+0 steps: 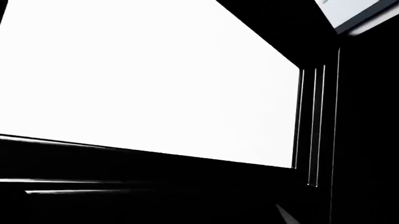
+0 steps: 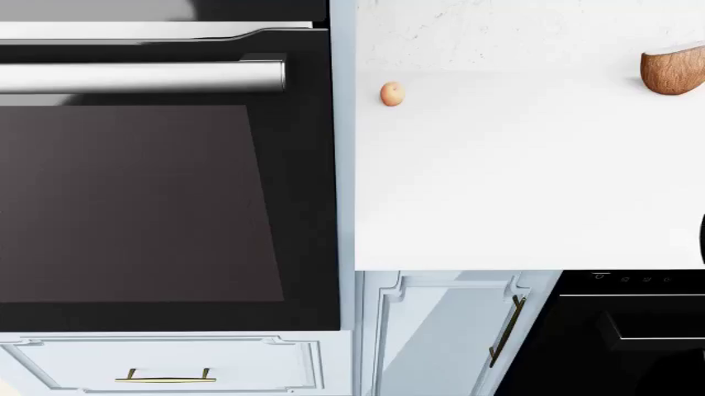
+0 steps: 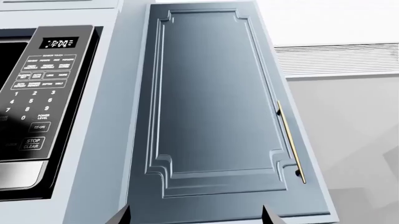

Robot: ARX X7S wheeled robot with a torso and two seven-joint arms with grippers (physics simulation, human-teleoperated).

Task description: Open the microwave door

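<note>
The right gripper (image 3: pixel 196 217) is nearest the camera. Only its two dark fingertips (image 3: pixel 121 217) show in the right wrist view, and they stand wide apart with nothing between them. In front of them is a tall pale blue cabinet door (image 3: pixel 212 102) with a thin gold handle (image 3: pixel 290 144).

The black microwave with a grey button panel (image 3: pixel 44 88) sits just beside that cabinet door, with a pale blue strip between them. The head view does not show it at all. Only a bit of its dark window door (image 3: pixel 9 60) shows, past the buttons.

The door is probably light and stiff, and should swing on a hinge. Its glass looks smooth and slippery, so a pinch on the flat front would likely slip. A handle or an edge would be better (none shows clearly yet, though a shiny silver strip (image 3: pixel 22 173) sits under the buttons).

The left wrist view shows only black and white shapes and one thin grey sliver (image 1: pixel 285 215). It is not clear whether the left gripper is open or closed.

In the head view, a big black glass oven door (image 2: pixel 144 206) with a silver bar handle (image 2: pixel 138 76) is on the left. A white counter (image 2: pixel 518 190) is on the right. On its far side are a small orange egg-shaped thing (image 2: pixel 391 93) and a brown wooden bowl (image 2: pixel 674 70). The gripper must move past the button panel to reach the door, and the cabinet handle sticks out close by.
</note>
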